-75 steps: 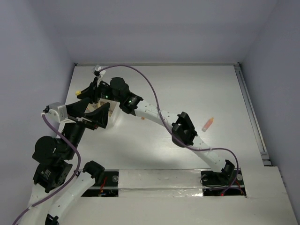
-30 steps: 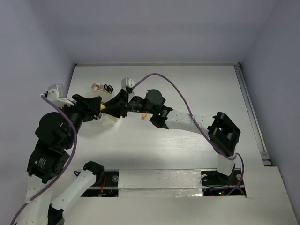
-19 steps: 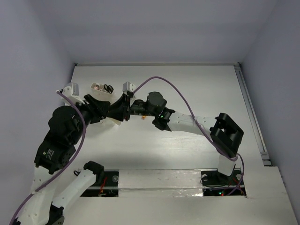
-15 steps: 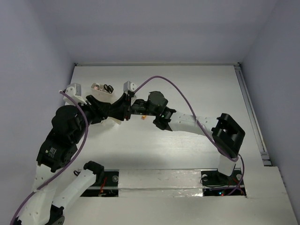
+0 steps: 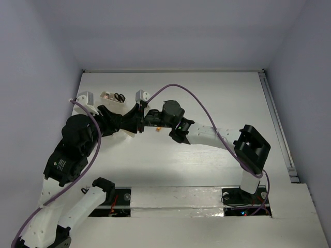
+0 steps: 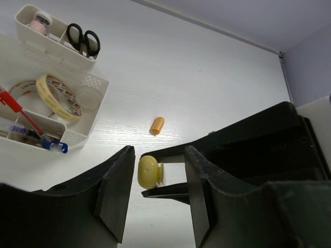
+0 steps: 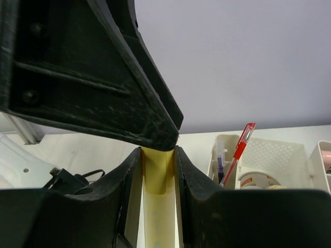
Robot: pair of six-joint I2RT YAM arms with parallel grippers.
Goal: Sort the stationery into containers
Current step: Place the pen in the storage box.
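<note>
My right gripper is shut on a yellow-capped item, held above the table. In the left wrist view its yellow end pokes out between the fingers of my left gripper, which is open around it with a gap on the right side. The two grippers meet at the left of the table. The containers are a whitish divided box holding a tape roll and a red pen, and a smaller box with black scissors. An orange bit lies loose on the table.
The small box sits near the back left corner, close to the left wall. Purple cables arch over both arms. The right arm's elbow juts out at the right. A rail runs along the table's right edge.
My left arm has swung right toward the right gripper, bringing its fingers around the yellow end. The right arm has moved to the right and keeps its grip.
</note>
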